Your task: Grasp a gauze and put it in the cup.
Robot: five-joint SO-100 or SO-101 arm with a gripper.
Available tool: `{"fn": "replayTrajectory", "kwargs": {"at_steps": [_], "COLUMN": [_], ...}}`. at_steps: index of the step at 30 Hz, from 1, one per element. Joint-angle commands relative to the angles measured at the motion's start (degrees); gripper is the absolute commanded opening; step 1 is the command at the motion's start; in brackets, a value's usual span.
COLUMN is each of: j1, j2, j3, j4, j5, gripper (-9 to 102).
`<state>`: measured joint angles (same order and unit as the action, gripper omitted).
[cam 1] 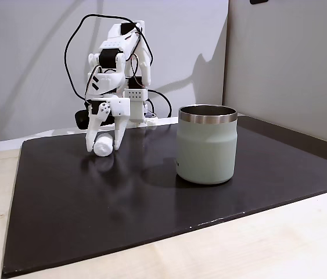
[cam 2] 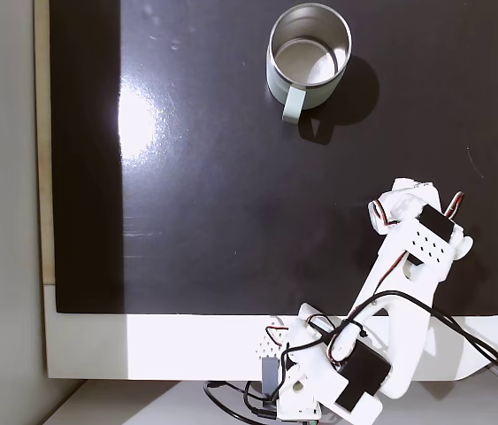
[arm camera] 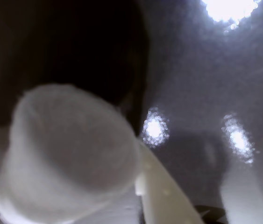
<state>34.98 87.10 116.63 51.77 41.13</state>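
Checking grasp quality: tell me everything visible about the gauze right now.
The gauze is a small white roll of soft, fuzzy-looking fabric, lying sideways between the fingers of the white gripper, just at the black mat. The wrist view shows its round end close up and blurred. The cup stands well apart from it.

A pale wooden table [cam 1: 256, 250] carried a glossy black mat [cam 1: 122, 203] that covered most of it. On the mat stood the cup [cam 1: 206, 144], upright, toward the right in the side-on fixed view. The arm's white base [cam 2: 319, 390] sat just beyond the mat's edge.
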Motion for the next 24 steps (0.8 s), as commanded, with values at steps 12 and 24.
{"fn": "replayTrajectory", "kwargs": {"at_steps": [12, 24], "j1": [2.4, 1.6], "j2": [0.9, 6.5], "j3": [-0.5, -11.9], "j4": [-0.4, 16.1], "j5": [0.2, 1.9], "gripper": [0, 0]}}
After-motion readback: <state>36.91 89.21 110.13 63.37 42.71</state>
